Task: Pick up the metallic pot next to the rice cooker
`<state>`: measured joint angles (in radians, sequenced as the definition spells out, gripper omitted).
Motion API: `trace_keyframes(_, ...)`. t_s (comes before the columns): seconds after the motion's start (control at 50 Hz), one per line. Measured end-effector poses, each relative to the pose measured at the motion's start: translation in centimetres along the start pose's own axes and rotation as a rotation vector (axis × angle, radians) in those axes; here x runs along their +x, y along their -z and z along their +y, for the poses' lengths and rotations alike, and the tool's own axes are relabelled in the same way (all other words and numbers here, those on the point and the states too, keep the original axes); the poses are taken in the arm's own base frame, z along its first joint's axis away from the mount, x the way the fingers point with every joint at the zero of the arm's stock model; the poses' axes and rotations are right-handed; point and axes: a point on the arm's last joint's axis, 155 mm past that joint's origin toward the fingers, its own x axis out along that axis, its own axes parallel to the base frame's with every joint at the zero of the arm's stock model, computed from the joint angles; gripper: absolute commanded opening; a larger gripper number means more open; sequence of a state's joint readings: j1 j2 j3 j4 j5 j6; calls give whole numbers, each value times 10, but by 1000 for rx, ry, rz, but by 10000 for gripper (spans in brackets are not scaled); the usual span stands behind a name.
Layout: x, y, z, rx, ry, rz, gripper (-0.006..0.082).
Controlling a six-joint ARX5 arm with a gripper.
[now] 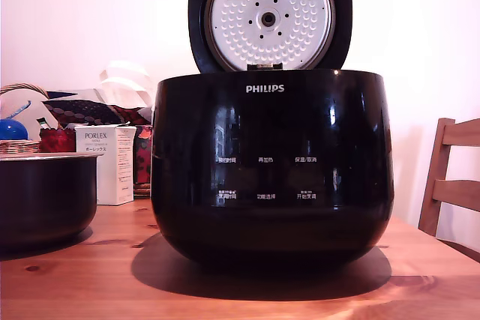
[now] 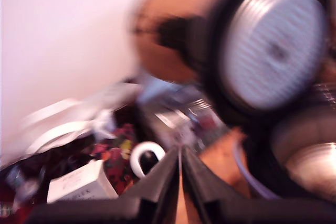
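Note:
The metallic pot (image 1: 45, 196) is a dark round vessel with a thin pale rim. It stands on the wooden table (image 1: 90, 275) at the exterior view's left, a short gap from the rice cooker (image 1: 271, 162). The cooker is big, glossy black and marked PHILIPS, and its lid (image 1: 270, 14) stands open showing a dimpled silver plate. No arm shows in the exterior view. The wrist view is heavily blurred: my gripper (image 2: 180, 156) has its two dark fingers pressed together with nothing between them, high above the clutter, and the cooker's lid plate (image 2: 275, 45) is beyond it. I cannot make out the pot there.
A white PORLEX box (image 1: 105, 162) stands behind the pot, beside patterned fabric and a wicker basket (image 1: 19, 144) with a blue object. A wooden chair (image 1: 454, 177) is at the exterior view's right. The wrist view also shows the box (image 2: 79, 184) and a white ring (image 2: 147, 158).

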<state>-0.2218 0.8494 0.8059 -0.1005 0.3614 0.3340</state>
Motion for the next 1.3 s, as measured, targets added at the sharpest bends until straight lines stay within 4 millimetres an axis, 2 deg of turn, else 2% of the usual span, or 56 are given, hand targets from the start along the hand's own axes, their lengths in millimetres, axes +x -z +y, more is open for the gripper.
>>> trace_keyframes(0.08, -6, 0, -6, 94, 44, 52, 61)
trace_keyframes(0.14, -12, -3, -8, 91, 63, 86, 110)
trace_keyframes(0.16, -14, -4, -9, 159, 70, 93, 122)
trace_keyframes(0.3, -29, -1, -15, 223, 112, 172, 174)
trace_keyframes(0.42, -39, 30, -17, 234, 127, 315, 244)
trace_keyframes(0.68, -71, 106, -31, 169, 199, 669, 498)
trace_keyframes(0.78, -71, 124, -33, 155, 224, 751, 512)
trace_keyframes(1.08, -55, 169, -28, 285, 339, 911, 512)
trace_keyframes(1.3, -25, 199, -22, 337, 389, 957, 512)
